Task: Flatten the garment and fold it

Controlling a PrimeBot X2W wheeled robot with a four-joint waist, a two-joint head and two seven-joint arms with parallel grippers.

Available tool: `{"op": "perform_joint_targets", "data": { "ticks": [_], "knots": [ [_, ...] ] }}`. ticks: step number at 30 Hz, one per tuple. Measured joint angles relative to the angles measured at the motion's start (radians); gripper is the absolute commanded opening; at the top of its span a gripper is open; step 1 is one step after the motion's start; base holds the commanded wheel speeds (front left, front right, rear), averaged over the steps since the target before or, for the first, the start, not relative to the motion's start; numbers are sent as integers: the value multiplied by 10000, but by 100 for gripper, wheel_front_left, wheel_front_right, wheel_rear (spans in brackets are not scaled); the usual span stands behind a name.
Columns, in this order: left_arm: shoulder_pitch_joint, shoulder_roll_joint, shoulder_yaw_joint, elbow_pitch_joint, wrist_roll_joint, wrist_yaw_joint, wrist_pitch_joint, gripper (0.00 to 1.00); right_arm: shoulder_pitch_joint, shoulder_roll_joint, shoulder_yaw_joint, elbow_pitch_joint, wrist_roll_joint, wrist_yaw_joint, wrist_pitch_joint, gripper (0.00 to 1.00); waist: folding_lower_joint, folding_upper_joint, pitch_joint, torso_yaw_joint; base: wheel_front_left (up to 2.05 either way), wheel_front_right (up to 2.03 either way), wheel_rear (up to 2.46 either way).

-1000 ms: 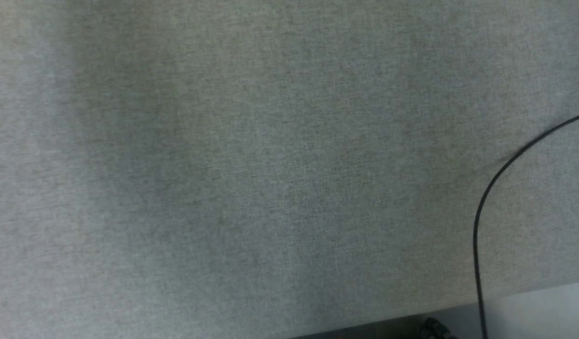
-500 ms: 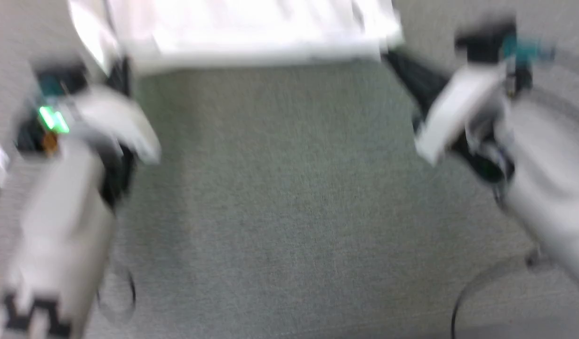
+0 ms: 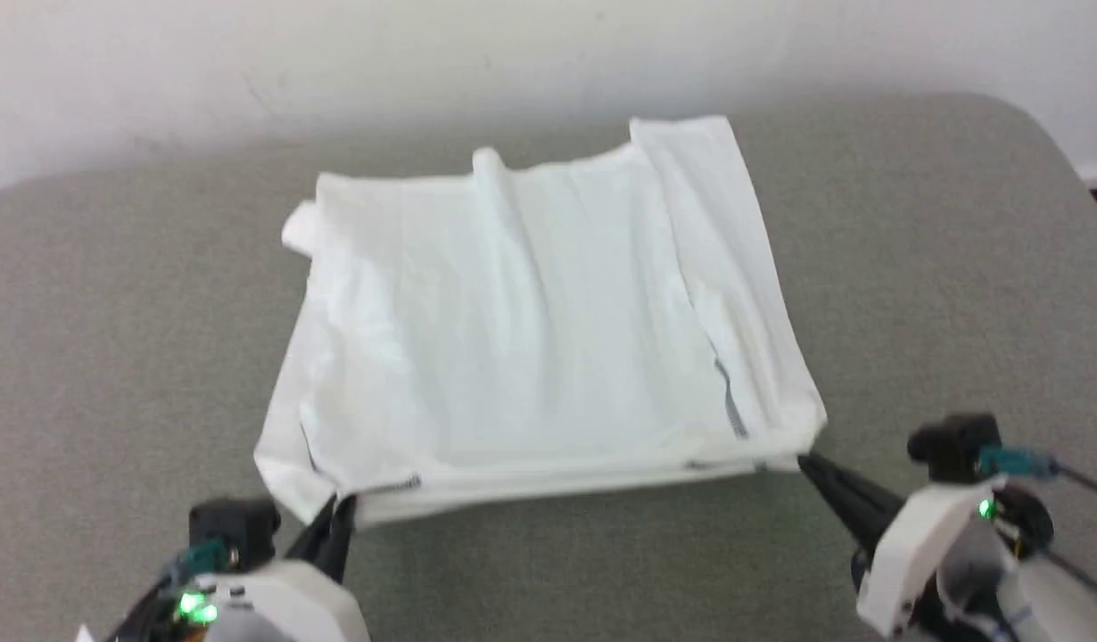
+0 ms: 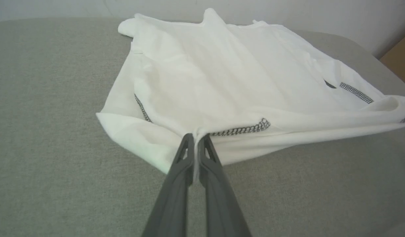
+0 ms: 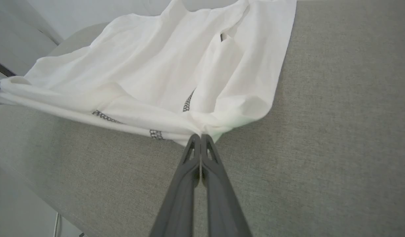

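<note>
The white garment (image 3: 540, 312) lies in a partly folded, wrinkled rectangle on the grey table (image 3: 941, 267), with grey zigzag stitching showing along its near edge. My left gripper (image 3: 337, 506) is shut on the garment's near left corner; in the left wrist view its tips (image 4: 196, 136) pinch the cloth (image 4: 229, 75) beside a stitched seam. My right gripper (image 3: 803, 459) is shut on the near right corner, and the right wrist view shows its tips (image 5: 200, 136) clamped on the fabric (image 5: 149, 75). The near edge hangs taut between both grippers, slightly lifted.
A pale wall (image 3: 513, 53) runs behind the table. The table's rounded corner (image 3: 1039, 134) is at the far right. Bare grey surface lies on both sides of the garment and in front of it.
The head camera has swung: bare grey fabric and a black cable a second ago, a blurred view of both arms half a second ago, now the garment held at both near corners.
</note>
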Motion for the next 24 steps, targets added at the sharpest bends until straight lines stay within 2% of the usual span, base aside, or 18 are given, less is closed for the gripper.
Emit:
{"op": "perform_joint_targets", "data": {
  "ticks": [5,8,11,15,24],
  "knots": [
    [1237,105,-71,-717,-69,573,207,0,2615,1496,-2355,-2182,-2209,2,1883,0,1,0,-519,87,0,0,0],
    [1728,130,-174,-715,-125,746,226,0,3912,2491,-3191,-3423,-3321,0,2978,0,2,0,-662,167,0,0,0],
    [2187,50,-303,-610,-201,945,295,0,4813,3189,-3605,-4107,-4184,-2,3613,0,3,0,-732,232,0,0,0],
    [2611,-140,-474,-383,-238,1020,215,0,5529,3597,-3850,-4136,-4750,-2,3843,0,3,0,-746,302,0,0,0],
    [2644,-619,-704,449,-382,1024,77,0,5722,3988,-4125,-3016,-5229,-2,3678,0,5,0,-733,542,0,0,0]
  ]
}}
